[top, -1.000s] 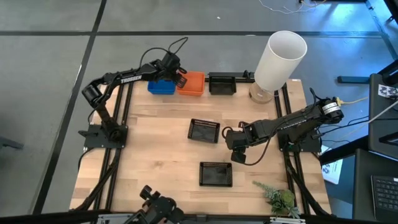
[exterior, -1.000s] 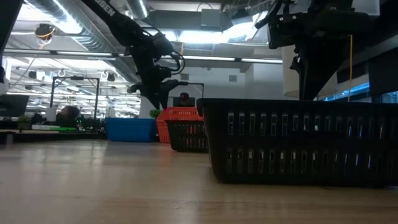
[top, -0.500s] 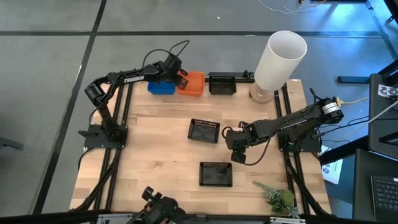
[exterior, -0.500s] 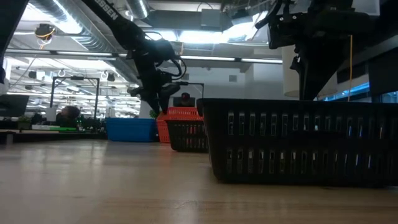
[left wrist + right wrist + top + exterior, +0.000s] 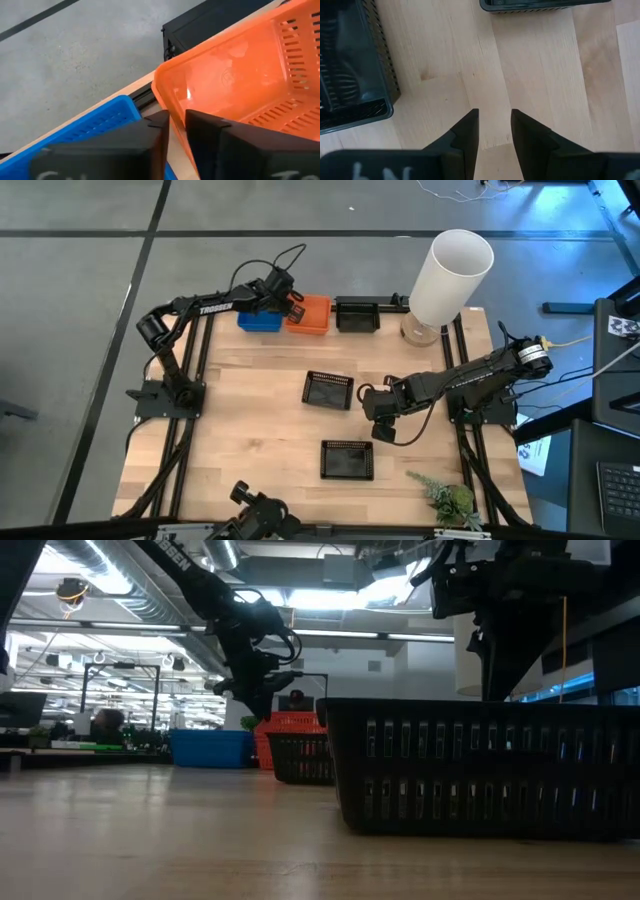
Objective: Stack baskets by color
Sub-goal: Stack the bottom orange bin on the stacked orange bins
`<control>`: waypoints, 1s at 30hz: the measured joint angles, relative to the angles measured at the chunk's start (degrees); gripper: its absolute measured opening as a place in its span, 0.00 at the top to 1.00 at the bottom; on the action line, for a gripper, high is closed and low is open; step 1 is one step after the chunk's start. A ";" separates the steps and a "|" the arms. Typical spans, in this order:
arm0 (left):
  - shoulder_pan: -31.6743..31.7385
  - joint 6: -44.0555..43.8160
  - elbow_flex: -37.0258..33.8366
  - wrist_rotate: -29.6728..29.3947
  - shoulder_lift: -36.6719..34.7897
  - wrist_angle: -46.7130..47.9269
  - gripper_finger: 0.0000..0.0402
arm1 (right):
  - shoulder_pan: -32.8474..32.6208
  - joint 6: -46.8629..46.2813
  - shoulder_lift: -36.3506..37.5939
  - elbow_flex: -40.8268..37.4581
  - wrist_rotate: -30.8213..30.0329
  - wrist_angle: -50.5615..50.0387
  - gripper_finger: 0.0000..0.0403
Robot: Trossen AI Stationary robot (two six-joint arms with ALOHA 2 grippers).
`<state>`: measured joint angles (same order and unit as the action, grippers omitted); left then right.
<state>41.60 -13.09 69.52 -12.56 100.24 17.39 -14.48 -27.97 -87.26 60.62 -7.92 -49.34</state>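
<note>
Squarely, orange basket (image 5: 309, 314) aligns with table edge (image 5: 300, 332).

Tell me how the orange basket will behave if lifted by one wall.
The orange basket looks like thin perforated plastic, so probably light, and its wall may flex. Gripped on one wall by the left end effector, it will likely tilt. Its glossy surface could slip.

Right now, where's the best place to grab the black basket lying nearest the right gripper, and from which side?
Probably the rim wall of the black basket facing the right gripper. It sits upright and open-topped, so coming straight down with one finger inside and one outside that thin wall should work; bare table surrounds it.
</note>
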 joint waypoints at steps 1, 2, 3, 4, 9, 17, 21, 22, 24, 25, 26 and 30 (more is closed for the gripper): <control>-0.04 -0.02 0.00 0.00 0.00 -0.15 0.90 | 0.00 0.00 0.00 0.00 0.00 0.00 0.72; -0.06 -0.04 0.00 0.00 -0.02 -0.33 0.93 | 0.00 0.00 0.00 0.00 0.00 0.00 0.72; -0.17 -0.04 0.00 0.00 -0.02 -0.50 0.95 | 0.00 0.00 0.00 0.00 0.00 0.00 0.72; -0.17 -0.05 0.00 0.16 -0.02 -0.63 0.97 | 0.00 0.00 0.00 0.00 0.00 0.00 0.72; -0.19 -0.26 0.00 0.23 -0.02 -0.92 0.99 | 0.00 0.00 0.00 0.00 0.00 0.00 0.72; -0.18 -1.44 2.47 3.37 -0.02 -2.74 1.00 | 0.00 -0.02 0.00 0.00 0.00 0.00 0.72; -0.41 -1.42 8.20 3.23 -0.02 3.71 1.00 | 0.00 -0.02 0.00 0.00 0.00 0.00 0.72; -0.41 -1.44 10.31 3.08 -0.02 6.49 1.00 | -0.02 -0.02 0.00 0.00 0.00 0.00 0.72; -0.41 -1.65 14.78 2.98 -0.03 12.22 1.00 | -0.02 -0.02 0.00 0.00 0.00 0.00 0.72; -0.39 -1.85 16.93 3.04 -0.07 14.96 1.00 | 0.00 -0.02 0.00 0.00 0.00 0.01 0.72; -0.37 -2.03 18.77 3.29 -0.11 17.73 1.00 | 0.00 -0.02 0.00 0.00 0.00 0.00 0.72; -0.37 -4.55 23.82 5.58 -0.12 25.78 1.00 | 0.00 -0.02 0.00 0.00 0.00 0.02 0.72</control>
<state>41.23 -17.64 93.34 -6.97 100.12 43.17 -14.48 -27.99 -87.26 60.62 -7.92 -49.32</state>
